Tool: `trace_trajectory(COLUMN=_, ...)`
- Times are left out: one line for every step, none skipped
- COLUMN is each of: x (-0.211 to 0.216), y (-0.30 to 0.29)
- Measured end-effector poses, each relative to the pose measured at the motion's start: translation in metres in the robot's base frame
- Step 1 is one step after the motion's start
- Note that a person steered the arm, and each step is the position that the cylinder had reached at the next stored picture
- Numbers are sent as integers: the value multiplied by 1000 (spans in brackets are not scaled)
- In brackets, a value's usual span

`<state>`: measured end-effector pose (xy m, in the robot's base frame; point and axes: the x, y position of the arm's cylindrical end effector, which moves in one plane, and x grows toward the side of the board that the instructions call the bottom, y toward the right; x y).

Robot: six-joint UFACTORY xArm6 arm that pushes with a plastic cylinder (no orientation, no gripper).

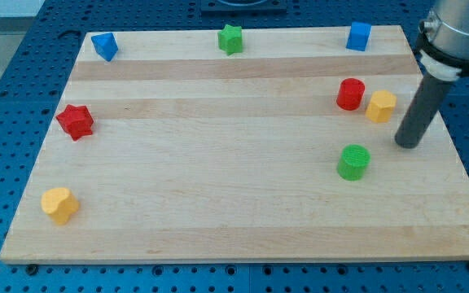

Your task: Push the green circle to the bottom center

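1. Camera view: green circle (353, 161) sits on the wooden bench (218, 220), right of centre, lower half.
2. My tip (409, 145) is just to the circle's right and slightly above, not touching; no hand on this rod, so no open or closed state to tell.
3. Red cylinder (350, 94) and yellow hexagon (380, 106) sit close together, above the circle.
4. Top edge: blue block (104, 45), green star (230, 38), blue cube (358, 36).
5. Left: red star (75, 121), yellow block (59, 204).
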<state>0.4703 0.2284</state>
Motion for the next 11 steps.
trace_trajectory(x=28, y=-52)
trace_trajectory(x=57, y=-125)
trace_trajectory(x=65, y=-172)
trace_trajectory(x=47, y=-123)
trace_trajectory(x=25, y=-95)
trace_trajectory(x=23, y=-116)
trace_trajectory(x=23, y=-162)
trace_trajectory(x=43, y=-205)
trace_trajectory(x=54, y=-215)
trace_trajectory(x=28, y=-219)
trace_trajectory(x=37, y=-258)
